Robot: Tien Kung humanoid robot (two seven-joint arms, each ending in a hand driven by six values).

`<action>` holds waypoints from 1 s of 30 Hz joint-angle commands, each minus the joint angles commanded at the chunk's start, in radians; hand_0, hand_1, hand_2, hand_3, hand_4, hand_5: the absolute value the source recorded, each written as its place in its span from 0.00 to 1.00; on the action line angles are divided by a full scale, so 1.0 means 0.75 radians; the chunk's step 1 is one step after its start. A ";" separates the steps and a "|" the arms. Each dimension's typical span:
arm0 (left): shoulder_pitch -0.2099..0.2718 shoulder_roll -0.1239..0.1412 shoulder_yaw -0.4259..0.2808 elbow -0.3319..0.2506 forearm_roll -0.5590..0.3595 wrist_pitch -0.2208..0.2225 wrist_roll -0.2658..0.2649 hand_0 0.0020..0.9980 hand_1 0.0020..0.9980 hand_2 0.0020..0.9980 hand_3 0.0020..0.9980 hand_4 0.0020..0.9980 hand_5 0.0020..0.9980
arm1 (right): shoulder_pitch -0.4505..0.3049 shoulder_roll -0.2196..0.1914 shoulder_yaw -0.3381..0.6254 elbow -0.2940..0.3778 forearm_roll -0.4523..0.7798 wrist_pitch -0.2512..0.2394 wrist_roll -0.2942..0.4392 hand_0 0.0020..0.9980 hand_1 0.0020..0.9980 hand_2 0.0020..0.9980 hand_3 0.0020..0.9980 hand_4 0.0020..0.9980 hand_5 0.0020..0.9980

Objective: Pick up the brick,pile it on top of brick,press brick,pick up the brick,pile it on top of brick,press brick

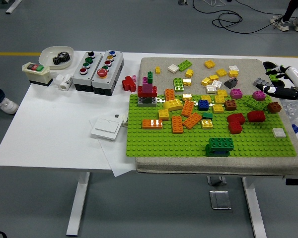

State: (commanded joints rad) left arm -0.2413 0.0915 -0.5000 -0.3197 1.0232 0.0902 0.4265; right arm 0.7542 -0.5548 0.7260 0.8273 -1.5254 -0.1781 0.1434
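One hand [280, 85] only, right, reaching in over table [54, 129] edge at far right, fingers [269, 90] loosely extended, holding nothing, tips just beside pink brick [259, 95]. Grey brick [261, 81] close under it. Green baseplate [188, 141] crowded with loose bricks.

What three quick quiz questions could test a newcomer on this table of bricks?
1. True or false: the right robot hand is at the table's right edge, near the magenta brick.
2. Which colour is the baseplate? A red, B light green, C blue.
3. Fill in: the dark green brick near the baseplate's front edge sits ____ from the other bricks.

Key: 1 true; 2 B; 3 apart.
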 joint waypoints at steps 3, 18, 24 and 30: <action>-0.001 0.000 0.001 -0.001 -0.002 0.001 0.000 0.65 0.71 0.73 0.59 0.66 0.66 | 0.014 0.005 -0.022 -0.020 -0.125 0.023 0.023 0.78 0.73 0.76 0.70 0.87 0.61; -0.009 0.000 0.004 -0.001 -0.007 0.001 -0.001 0.65 0.71 0.72 0.59 0.66 0.66 | 0.042 0.023 -0.098 -0.048 -0.459 0.024 0.063 0.71 0.64 0.69 0.64 0.87 0.52; -0.009 -0.001 0.004 -0.002 -0.008 0.001 -0.001 0.65 0.71 0.72 0.59 0.66 0.66 | 0.046 0.039 -0.114 -0.076 -0.436 -0.033 0.004 0.67 0.61 0.67 0.63 0.86 0.53; -0.003 -0.002 0.007 -0.002 -0.015 0.004 -0.001 0.65 0.71 0.72 0.59 0.66 0.66 | 0.036 0.048 -0.126 -0.086 -0.344 -0.061 -0.038 0.61 0.58 0.66 0.61 0.86 0.54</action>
State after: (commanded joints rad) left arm -0.2437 0.0897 -0.4949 -0.3214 1.0117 0.0929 0.4255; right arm 0.7812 -0.5184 0.6312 0.7629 -1.7831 -0.2242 0.1151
